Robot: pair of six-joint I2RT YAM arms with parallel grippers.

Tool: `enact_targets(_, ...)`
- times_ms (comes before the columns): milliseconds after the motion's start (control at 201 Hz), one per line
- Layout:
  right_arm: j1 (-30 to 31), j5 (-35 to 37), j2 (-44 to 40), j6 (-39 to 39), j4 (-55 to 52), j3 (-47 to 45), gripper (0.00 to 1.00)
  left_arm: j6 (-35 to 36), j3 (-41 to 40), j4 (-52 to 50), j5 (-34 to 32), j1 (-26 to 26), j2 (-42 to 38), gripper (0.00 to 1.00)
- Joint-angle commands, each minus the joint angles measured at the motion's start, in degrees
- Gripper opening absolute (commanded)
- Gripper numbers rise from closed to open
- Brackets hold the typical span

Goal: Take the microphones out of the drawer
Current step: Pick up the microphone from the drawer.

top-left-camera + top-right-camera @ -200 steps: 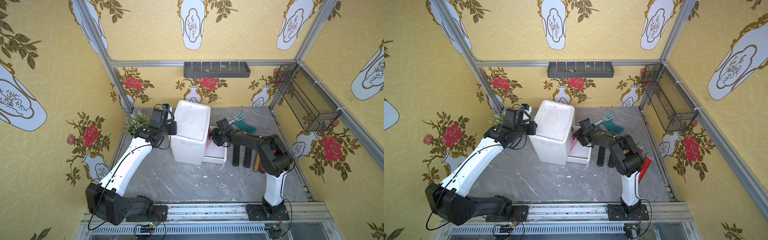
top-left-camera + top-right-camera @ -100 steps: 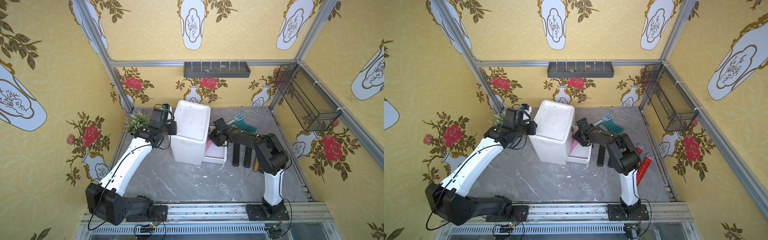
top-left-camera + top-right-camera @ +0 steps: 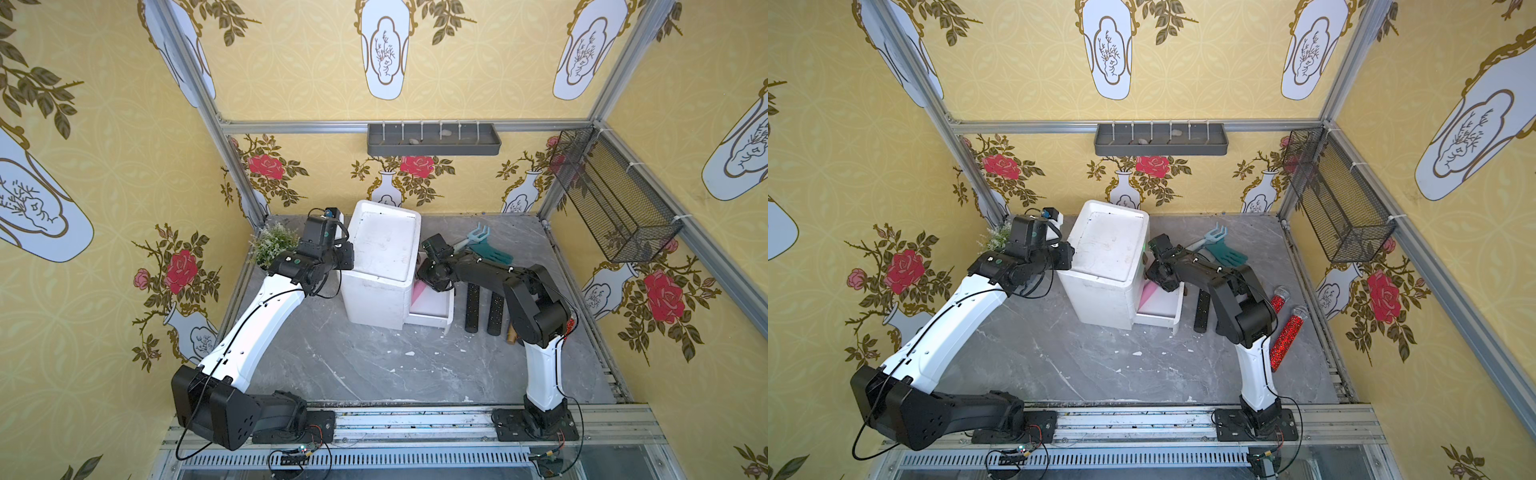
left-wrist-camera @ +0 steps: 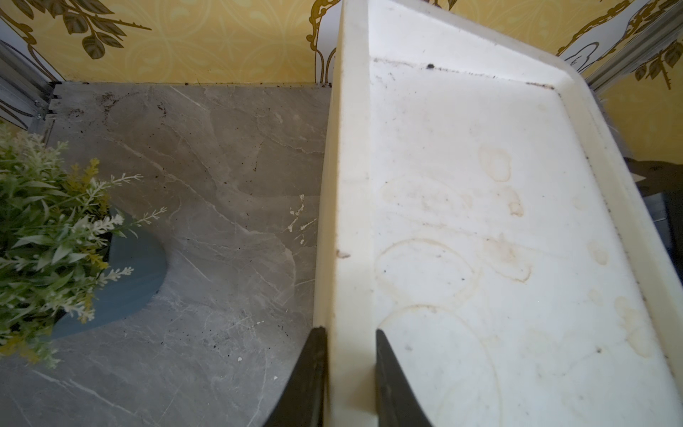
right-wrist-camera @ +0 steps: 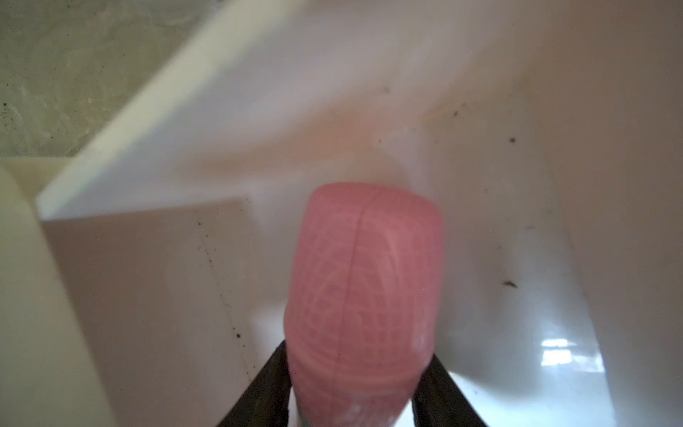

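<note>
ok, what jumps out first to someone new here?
The pink microphone, not yet gripped between the right gripper's fingers inside the open drawer, fills the right wrist view. In both top views the white cabinet sits mid-table, the left gripper clamped on its top rim, amid loud yellow rose wallpaper.

Right wrist view: microphone (image 5: 364, 295) is blurred, its lower end cut off at the frame edge. The right hand (image 5: 357, 350) fingers either side of it run off that edge too. In both top views the microphone is only a pink sliver (image 3: 420, 291) (image 3: 1148, 296) in the drawer (image 3: 432, 311). The rest is hidden by the cabinet (image 3: 384, 257) and the right arm, and so are that hand's fingertips.

Left wrist view: left hand (image 4: 349, 330) fingers on the cabinet rim are cropped, and so is the plant (image 4: 48, 236).

Black rods (image 3: 471, 307) run under the right arm. The brown thing (image 3: 511, 334) beside them is mostly covered, can't tell what. Red tubes (image 3: 1285, 332) sit partly behind the arm. Bits in the wall shelf (image 3: 434, 148) are too small to name.
</note>
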Motion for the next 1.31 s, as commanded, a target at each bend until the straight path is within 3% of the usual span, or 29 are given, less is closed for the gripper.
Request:
enact_targets(0, 0.2, -1.4, 1.7, 0.7, -0.6, -0.1, 0.53, -1.0, -0.4, -4.9, 3.7, -0.1, 0.6, 0.00)
enact_targets(468, 0.2, 0.1, -0.2, 1.3, 0.8, -1.6, 0.31, -0.9, -0.2, -5.0, 3.4, 0.0, 1.0, 0.00)
enact_targets(1304, 0.0, 9.0, -10.1, -4.6, -0.2, -2.8, 0.20, -1.0, -0.4, -5.1, 3.4, -0.1, 0.9, 0.00)
